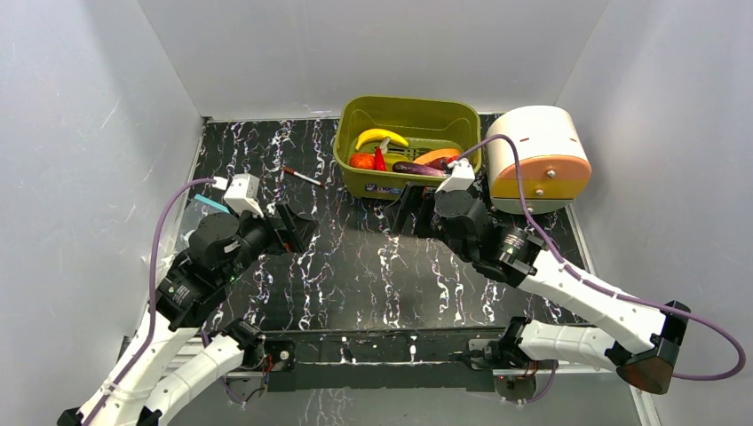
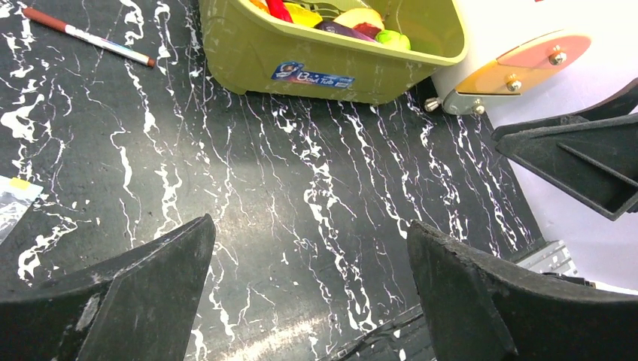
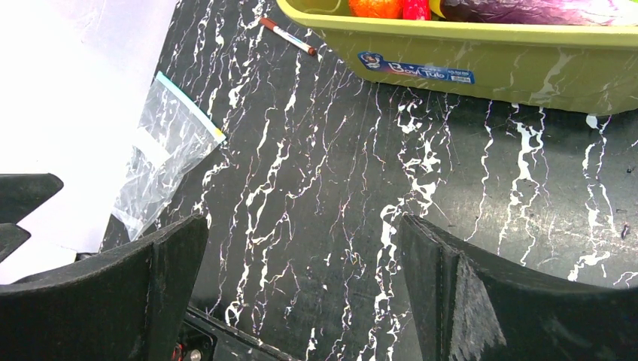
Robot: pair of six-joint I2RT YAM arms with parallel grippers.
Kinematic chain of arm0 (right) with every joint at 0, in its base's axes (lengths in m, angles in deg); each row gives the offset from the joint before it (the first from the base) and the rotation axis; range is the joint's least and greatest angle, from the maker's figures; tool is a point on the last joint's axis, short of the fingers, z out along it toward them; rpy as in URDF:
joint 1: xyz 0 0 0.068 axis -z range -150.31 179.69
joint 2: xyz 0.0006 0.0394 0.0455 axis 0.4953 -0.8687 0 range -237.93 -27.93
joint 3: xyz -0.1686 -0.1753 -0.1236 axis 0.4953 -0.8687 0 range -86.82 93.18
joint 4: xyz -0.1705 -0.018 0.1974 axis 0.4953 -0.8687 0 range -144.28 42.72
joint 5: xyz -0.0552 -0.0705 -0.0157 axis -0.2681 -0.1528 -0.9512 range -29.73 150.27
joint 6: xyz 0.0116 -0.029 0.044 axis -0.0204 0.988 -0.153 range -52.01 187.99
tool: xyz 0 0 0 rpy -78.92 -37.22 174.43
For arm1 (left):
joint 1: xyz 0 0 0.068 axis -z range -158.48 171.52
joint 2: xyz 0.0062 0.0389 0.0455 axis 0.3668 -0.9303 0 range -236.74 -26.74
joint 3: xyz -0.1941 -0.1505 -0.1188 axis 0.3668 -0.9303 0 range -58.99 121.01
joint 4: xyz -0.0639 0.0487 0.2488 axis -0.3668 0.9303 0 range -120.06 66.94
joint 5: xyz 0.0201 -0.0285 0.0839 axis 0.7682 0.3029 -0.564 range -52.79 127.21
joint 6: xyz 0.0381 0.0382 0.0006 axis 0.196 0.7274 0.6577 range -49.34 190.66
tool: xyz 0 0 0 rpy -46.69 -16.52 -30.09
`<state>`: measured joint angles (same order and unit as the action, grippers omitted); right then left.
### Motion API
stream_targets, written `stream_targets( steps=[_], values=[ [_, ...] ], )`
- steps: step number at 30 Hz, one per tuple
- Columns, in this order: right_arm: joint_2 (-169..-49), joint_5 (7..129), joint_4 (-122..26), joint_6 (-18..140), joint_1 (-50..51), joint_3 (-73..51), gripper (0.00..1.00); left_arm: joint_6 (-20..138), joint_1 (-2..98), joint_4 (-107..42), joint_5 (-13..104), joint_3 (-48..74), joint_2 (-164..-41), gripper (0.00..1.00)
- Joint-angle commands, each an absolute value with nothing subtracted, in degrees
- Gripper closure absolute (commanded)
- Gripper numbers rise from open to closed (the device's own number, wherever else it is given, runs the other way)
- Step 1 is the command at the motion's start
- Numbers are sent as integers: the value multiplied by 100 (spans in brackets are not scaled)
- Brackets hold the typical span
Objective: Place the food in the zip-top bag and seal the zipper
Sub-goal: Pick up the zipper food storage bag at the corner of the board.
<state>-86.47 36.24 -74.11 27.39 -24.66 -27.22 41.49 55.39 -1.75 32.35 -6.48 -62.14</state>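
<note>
Lying flat at nine o'clock, the zip-top bag could be shoved against the wall rather than pinched, the left gripper and right gripper being held open, empty.

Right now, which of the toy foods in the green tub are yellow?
The banana, curved at the back of the tub, and the piece between the red pepper and the eggplant; the rest are red, orange, purple or green.

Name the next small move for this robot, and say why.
Probably swing the left arm to the bag: it lies flat at the table's left edge, both jaws stand open and empty, and all the food sits in the tub.
</note>
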Motion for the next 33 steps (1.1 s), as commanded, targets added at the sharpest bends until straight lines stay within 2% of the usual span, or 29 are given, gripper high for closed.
stream_targets(
  steps=[1,9,17,24,29,33],
  values=[
    [-8547,3600,-7077,2770,-2494,-2545,2,4201,5514,-164,2988,-508,-6171,2],
    [-8525,3628,-7098,2804,-2490,-2582,2,4116,5510,70,2326,-505,-6486,2],
    [-8309,3630,-7081,2838,-2497,-2634,2,2947,5511,561,553,-404,-7330,2],
    [-8088,3670,-6962,2896,-2494,-2805,2,2164,5505,1187,-293,-136,-8063,32],
    [-7907,3748,-6879,2913,-2494,-2859,2,1814,5451,1379,-814,24,-8714,43],
    [-7783,3836,-6797,2915,-2494,-2930,2,1317,5004,1972,-1019,445,-9456,52]
  ],
)
